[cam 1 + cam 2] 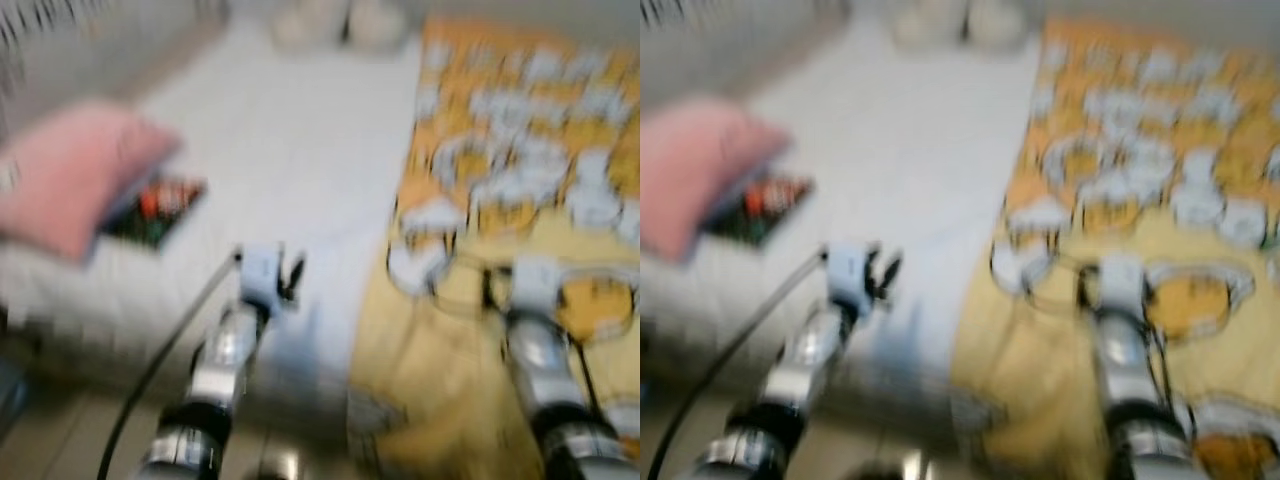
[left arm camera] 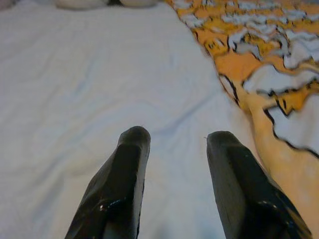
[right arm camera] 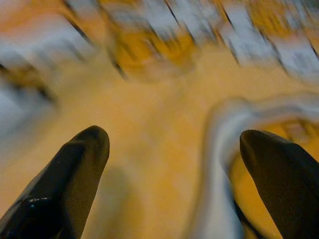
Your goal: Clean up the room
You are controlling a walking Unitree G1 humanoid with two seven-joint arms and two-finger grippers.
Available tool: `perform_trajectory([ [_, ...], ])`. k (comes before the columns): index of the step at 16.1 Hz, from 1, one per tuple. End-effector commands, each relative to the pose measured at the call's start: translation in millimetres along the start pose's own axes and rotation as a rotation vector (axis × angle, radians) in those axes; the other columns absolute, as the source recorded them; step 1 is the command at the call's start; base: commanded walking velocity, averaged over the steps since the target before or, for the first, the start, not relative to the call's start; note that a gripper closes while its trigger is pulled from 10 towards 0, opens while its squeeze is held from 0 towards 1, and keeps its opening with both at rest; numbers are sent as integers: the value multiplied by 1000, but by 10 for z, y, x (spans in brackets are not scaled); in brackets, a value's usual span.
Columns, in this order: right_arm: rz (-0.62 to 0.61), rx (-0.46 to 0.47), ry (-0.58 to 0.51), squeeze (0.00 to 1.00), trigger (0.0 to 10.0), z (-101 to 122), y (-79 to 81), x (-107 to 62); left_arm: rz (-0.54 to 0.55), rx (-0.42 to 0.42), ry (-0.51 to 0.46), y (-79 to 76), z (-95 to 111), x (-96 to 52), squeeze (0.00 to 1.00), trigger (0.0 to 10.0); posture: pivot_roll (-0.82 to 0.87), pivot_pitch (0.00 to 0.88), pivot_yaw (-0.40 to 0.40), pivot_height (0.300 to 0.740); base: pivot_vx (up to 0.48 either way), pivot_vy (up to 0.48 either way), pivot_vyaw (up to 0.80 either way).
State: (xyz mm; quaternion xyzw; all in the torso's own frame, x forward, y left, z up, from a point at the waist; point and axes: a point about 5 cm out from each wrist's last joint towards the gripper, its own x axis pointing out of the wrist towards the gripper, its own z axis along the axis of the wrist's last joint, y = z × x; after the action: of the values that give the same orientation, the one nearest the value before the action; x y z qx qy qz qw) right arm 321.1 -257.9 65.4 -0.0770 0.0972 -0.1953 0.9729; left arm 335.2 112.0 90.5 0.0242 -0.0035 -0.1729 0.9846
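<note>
- Bed (image 1: 290,150) with white sheet, stretching away from the robot, long axis running straight ahead; head views blurred.
- Blanket (image 1: 520,180), orange and yellow with white shapes, rumpled over the bed's right half; near edge draped toward the foot, long edge running along the bed's length beside the bare sheet.
- Pink pillow (image 1: 75,180) at the bed's left edge, well apart from both arms.
- Dark flat thing (image 1: 155,210), perhaps a book, with red and green marks, tucked partly under the pillow; too blurred to name surely.
- Two pale rounded shapes (image 1: 340,22) at the far end; kind unclear.
- Right pincer (image 3: 174,144) over the blanket, fingers spread wide, nothing between them; a printed white outline lying just ahead, between the tips.
- Left pincer (image 2: 172,144) low over bare sheet, fingers apart, grasping nothing; blanket edge ahead and off toward the robot's right.
- Likely step: taking hold of the blanket to straighten it. Right arm nearer, already above the cloth; left arm beside the cloth's long edge, needing to shift rightward to reach it.
</note>
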Motion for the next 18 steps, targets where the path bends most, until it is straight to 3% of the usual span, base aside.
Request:
perform_trajectory([
  [1,-37,-20,31,0,10000,-32,-20,13,1,34,3,80,8,-58,0,10000,247,315,46,740,0,0,0],
  [4,43,12,188,0,10000,-310,3,-61,-1,64,-8,102,43,-98,0,10000,254,316,43,740,0,0,0],
  [7,105,-120,235,0,10000,-540,-128,-178,-10,49,-4,26,30,-123,0,10000,212,308,15,740,0,0,0],
  [10,18,-177,315,0,10000,-893,-622,-425,-12,18,12,-45,-28,-137,0,10000,153,282,-28,740,0,0,0],
  [12,-82,-224,426,0,10000,-1373,-1070,-975,14,3,18,-4,-48,-148,0,10000,115,259,-55,740,0,0,0],
  [13,-92,-228,435,0,10000,-1451,-1112,-1100,20,2,23,14,-62,-155,0,10000,106,250,-59,740,0,0,0],
  [14,-89,-230,401,0,10000,-1494,-1113,-1235,29,4,34,47,-87,-158,0,10000,101,233,-58,740,0,0,0],
  [16,-7,-173,198,0,10000,-1253,-845,-1193,44,20,45,102,-110,-168,0,10000,81,203,-50,740,0,0,0],
  [18,156,-88,-59,0,10000,-716,-311,-998,59,61,57,128,-122,-141,0,10000,71,149,-40,740,0,0,0],
])
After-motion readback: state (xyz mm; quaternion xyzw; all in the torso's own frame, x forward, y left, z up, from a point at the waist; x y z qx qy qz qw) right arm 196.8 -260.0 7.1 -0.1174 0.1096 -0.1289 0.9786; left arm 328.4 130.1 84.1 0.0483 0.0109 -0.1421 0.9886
